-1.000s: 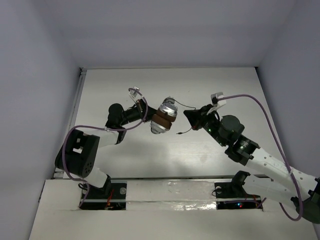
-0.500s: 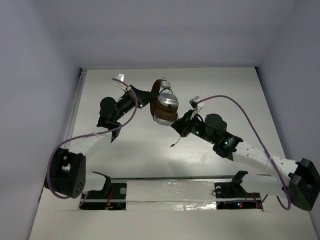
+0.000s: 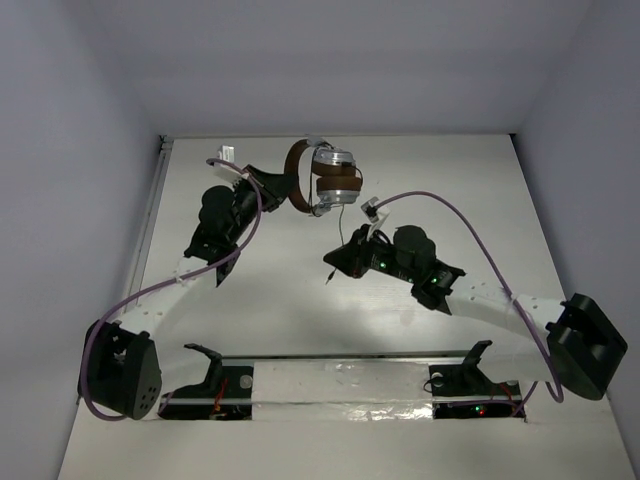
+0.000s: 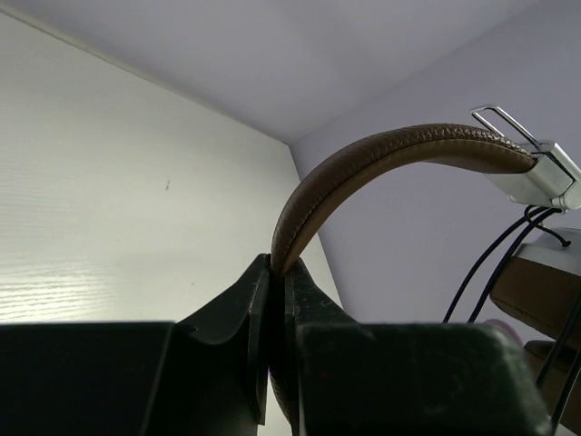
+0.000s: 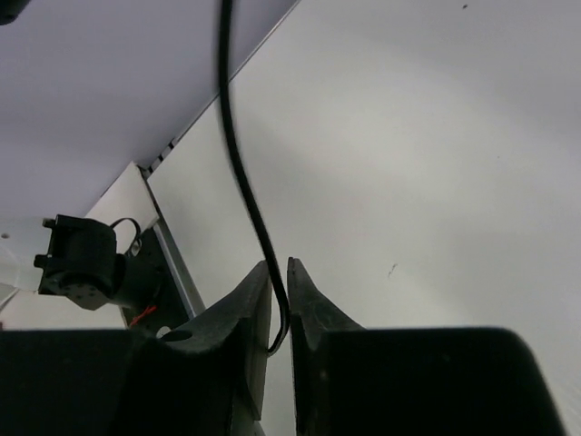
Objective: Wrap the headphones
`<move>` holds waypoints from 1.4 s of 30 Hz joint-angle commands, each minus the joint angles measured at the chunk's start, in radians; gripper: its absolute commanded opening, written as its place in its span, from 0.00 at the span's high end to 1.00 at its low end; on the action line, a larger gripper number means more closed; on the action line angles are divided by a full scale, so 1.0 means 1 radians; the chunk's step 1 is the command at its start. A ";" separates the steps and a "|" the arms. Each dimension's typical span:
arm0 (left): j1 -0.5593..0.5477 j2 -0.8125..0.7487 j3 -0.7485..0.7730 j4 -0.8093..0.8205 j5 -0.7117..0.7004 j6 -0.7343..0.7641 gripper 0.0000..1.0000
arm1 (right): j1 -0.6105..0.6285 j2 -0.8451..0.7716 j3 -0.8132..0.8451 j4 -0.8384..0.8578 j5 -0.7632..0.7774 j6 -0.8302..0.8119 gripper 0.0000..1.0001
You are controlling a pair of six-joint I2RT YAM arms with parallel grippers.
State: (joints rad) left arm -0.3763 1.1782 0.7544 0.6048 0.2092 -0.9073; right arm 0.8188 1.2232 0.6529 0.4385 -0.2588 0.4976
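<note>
The headphones (image 3: 322, 180) are a small over-ear pair, held up over the far part of the bench (image 3: 250, 300). Their brown stitched headband (image 4: 381, 159) arcs up and to the right out of my left claw (image 4: 275, 270), which pinches it near its middle. A silver metal slider joins the band to the 2 round silver-and-brown earcups (image 3: 337, 175), which sit close together, side by side. A long thin dark cord (image 5: 243, 182) drops from the earcups in a gentle curve and runs between the closed fingers of my right claw (image 5: 280, 272).
</note>
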 commanded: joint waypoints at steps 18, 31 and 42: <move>-0.121 -0.052 0.141 -0.172 -0.510 0.065 1.00 | 0.083 0.050 0.073 -0.055 0.023 0.056 1.00; -0.236 0.023 0.117 -0.208 -0.711 0.136 1.00 | 0.163 0.013 0.188 -0.055 -0.031 0.048 1.00; -0.332 0.054 0.046 -0.185 -0.723 0.165 1.00 | 0.163 -0.016 0.243 0.095 0.130 0.188 1.00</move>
State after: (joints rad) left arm -0.6868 1.2331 0.8173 0.3302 -0.4568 -0.7540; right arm 0.9638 1.2320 0.8291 0.4065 -0.1822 0.6285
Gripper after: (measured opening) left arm 0.037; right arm 0.030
